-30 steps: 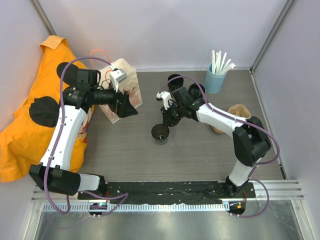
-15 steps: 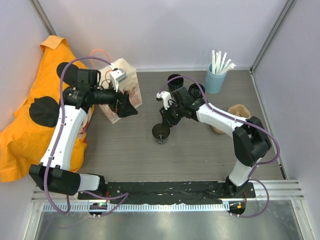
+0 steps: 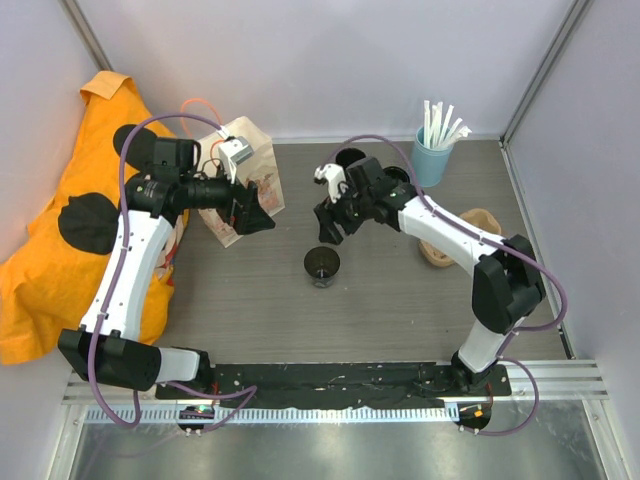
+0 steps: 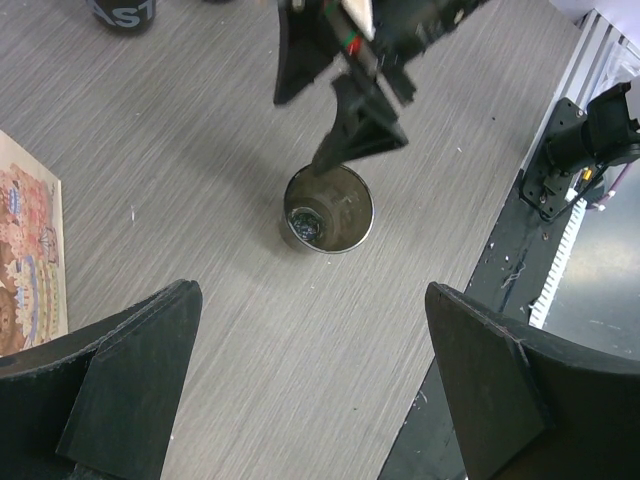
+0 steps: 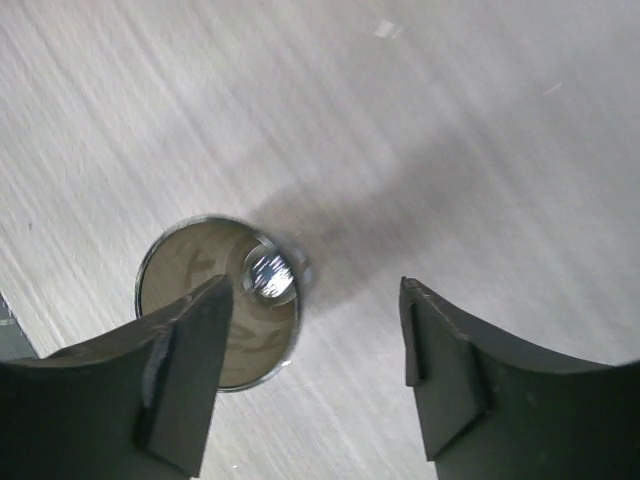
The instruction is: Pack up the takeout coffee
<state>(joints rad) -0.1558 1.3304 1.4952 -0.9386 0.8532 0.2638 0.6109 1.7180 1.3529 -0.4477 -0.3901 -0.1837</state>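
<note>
1. The right end effector (image 5: 315, 290) hangs with its jaws apart and nothing between them. The takeout coffee (image 3: 321, 266) stands upright on the tabletop (image 3: 400, 300) just beneath it, untouched and nearer one finger than the other.
2. The left end effector (image 4: 308, 295) is spread wide and also empty. The paper bag (image 3: 255, 150) is just beside it, and the cup stands out in front of it, well apart.
3. Judged from this, the step in hand is a clean release over the free-standing cup, which stays where it is.
4. The fingers should be lifted clear of the cup before any sideways move. If they sank now, one finger would likely come down on the rim and tip the cup.
5. The jaws should not close on the wall below the dark rim, because a light cup is likely to buckle or squirt out under a hard pinch.
6. The cup has no lid, so it should be kept upright.
7. The spare cups (image 3: 349, 160) stand behind the right end effector, so its elbow and cable should be kept off them.
8. Whether the bag's mouth is open cannot be told. The left end effector is best placed to steady the bag.
</note>
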